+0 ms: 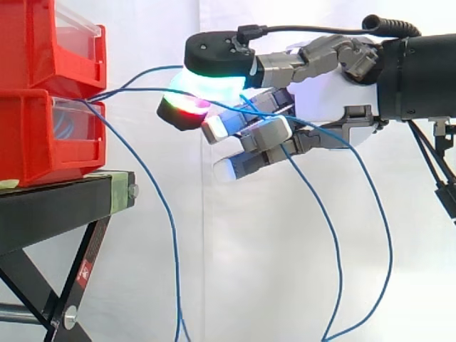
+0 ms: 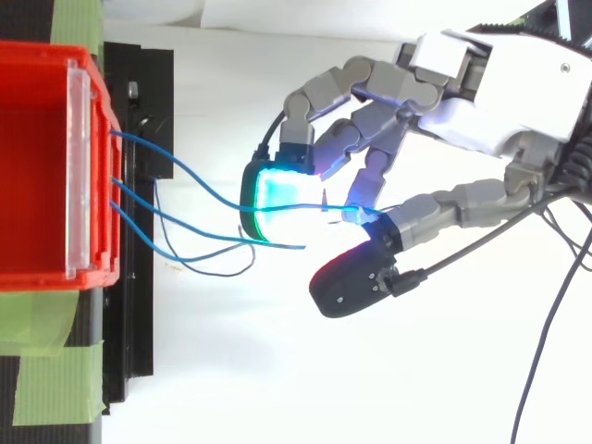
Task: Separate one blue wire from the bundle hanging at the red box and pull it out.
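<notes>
White-and-grey robot hand [image 1: 328, 92]: fingers are curled, and the glowing green-cyan and red pads [image 1: 210, 78] are closed on a thin blue wire [image 1: 142, 89]. In the side view the wire is seen running from the pads toward 9 o'clock into the stacked red plastic bins [image 1: 35, 135], set on a black stand [image 1: 57, 206]. Other blue strands [image 1: 153, 189] are seen hanging toward 6 o'clock.

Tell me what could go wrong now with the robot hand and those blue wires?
Several blue wires run together into the hand, so it might pull more than one. Wires also drape over its lower fingers and could snag. A hard tug might drag the red bin too.
</notes>
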`<act>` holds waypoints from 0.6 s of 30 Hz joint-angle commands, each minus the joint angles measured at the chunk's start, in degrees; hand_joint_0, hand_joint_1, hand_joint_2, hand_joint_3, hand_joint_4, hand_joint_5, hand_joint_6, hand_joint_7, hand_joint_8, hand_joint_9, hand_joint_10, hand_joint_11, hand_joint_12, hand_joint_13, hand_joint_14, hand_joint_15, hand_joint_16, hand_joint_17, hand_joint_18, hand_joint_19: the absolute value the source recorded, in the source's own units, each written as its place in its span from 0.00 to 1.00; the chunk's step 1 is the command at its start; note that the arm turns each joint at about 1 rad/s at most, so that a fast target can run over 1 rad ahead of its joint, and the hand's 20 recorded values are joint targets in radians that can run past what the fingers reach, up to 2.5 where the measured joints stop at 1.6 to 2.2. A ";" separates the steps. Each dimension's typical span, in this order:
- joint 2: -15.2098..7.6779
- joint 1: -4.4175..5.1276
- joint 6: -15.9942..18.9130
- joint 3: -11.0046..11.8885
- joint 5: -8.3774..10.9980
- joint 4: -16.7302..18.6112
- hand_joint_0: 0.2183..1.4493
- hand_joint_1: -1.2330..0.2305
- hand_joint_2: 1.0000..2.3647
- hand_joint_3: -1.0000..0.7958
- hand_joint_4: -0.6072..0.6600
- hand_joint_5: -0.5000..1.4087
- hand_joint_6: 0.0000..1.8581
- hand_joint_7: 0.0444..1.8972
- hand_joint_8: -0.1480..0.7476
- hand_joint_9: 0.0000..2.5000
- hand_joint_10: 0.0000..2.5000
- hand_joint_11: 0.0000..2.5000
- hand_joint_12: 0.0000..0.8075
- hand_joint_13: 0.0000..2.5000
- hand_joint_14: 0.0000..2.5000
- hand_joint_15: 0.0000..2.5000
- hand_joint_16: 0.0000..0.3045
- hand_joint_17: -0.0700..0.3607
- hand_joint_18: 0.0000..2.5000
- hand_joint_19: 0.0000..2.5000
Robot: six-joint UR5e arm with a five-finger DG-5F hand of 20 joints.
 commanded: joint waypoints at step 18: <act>-0.08 0.00 -0.07 0.00 0.00 -0.09 0.28 0.49 0.00 0.28 0.61 0.15 0.47 0.51 0.56 0.43 0.01 0.48 0.47 0.61 0.01 0.55 0.19 0.46 0.31 0.23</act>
